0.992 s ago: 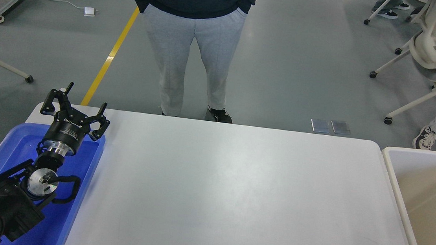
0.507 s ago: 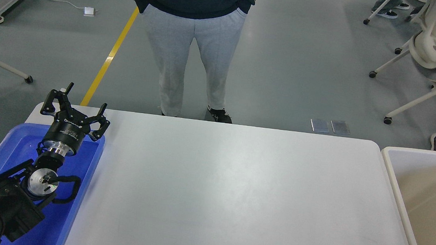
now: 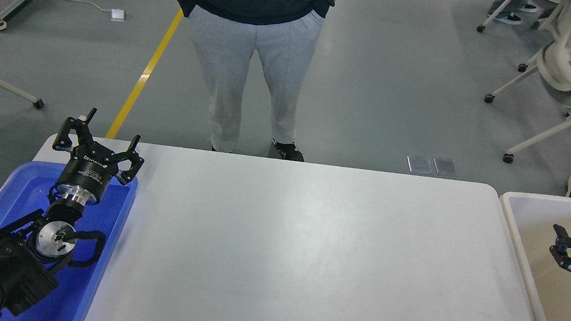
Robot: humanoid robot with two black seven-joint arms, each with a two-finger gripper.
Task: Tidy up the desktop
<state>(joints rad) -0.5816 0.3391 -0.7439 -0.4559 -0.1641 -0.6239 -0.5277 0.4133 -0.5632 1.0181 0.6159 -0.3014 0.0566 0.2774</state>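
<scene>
tray (image 3: pixel 15 178) left of desktop (image 3: pixel 308 250), bin (image 3: pixel 530 202) right.

A plain white desktop (image 3: pixel 308 255) sits between a blue tray (image 3: pixel 102 248) and a beige-white bin (image 3: pixel 521 238).

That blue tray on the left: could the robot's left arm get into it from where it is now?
Probably yes. The left gripper hangs open right above the blue tray, near its far edge, and nothing shows between them. The arm itself already stretches over the tray.
</scene>
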